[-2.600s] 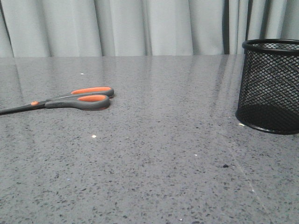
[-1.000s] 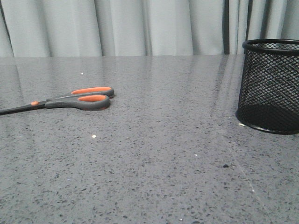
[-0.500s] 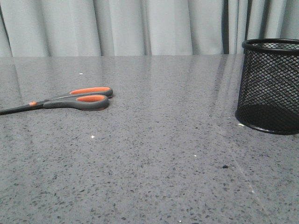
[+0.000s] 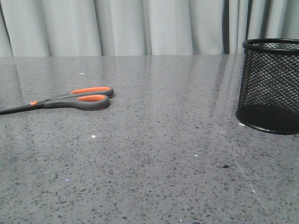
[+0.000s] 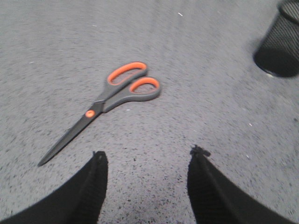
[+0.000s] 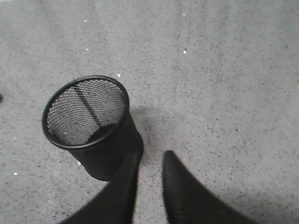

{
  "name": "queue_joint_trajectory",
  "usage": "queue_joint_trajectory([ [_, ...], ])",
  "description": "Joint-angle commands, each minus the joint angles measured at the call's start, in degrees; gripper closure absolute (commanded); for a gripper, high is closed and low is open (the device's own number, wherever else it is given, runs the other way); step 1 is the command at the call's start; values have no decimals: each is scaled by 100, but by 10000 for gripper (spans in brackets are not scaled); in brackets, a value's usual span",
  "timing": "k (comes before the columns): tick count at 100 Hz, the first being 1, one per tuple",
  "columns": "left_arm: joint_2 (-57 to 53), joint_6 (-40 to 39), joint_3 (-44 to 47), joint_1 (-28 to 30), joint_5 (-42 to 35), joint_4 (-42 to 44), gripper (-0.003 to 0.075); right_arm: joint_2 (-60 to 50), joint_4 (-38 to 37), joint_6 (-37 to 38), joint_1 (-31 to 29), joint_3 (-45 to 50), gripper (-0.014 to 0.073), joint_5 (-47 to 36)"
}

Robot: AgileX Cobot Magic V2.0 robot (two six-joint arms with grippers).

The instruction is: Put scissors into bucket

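Ahead of the left gripper's [image 5: 147, 161] spread jaws, scissors [image 5: 110, 95] flat, untouched

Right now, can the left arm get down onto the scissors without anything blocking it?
Probably yes. The left gripper is open above bare table, the scissors lie flat just ahead, and the bucket stands well aside.

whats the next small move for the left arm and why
Probably lower the open left tool toward the scissors handles: they lie flat on the table, untouched, far left of the bucket, with the tool above and short of them.
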Motion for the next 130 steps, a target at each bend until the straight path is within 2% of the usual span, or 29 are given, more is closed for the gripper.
queue_joint_trajectory([
  [1, 575, 256, -691, -81, 133, -12, 344, 81, 151, -110, 39, -314, 218, -296],
  [4, 773, 311, -881, -81, 258, 46, 344, 81, 205, -110, 51, -338, 153, -295],
  [11, 1307, 486, -1399, -81, 714, 221, 344, 81, 285, -110, 97, -338, 82, -286],
  [22, 2260, 718, -2255, -156, 1581, 669, 344, 81, 324, -110, 147, -338, 85, -311],
  [31, 2957, 1182, -2833, -486, 1868, 1277, 344, 81, 324, -110, 207, -338, 85, -360],
  [46, 3827, 2324, -3476, -1135, 1763, 2280, 341, 81, 324, -110, 350, -338, 85, -446],
  [61, 4553, 2325, -3935, -1457, 1451, 2372, 341, 81, 324, -110, 440, -338, 85, -481],
  [90, 5864, 2173, -4526, -1464, 1306, 2483, 340, 81, 196, -110, 660, -338, 85, -471],
  [130, 6606, 2173, -4813, -1374, 1258, 2832, 341, 81, 101, -110, 778, -338, 85, -421],
])
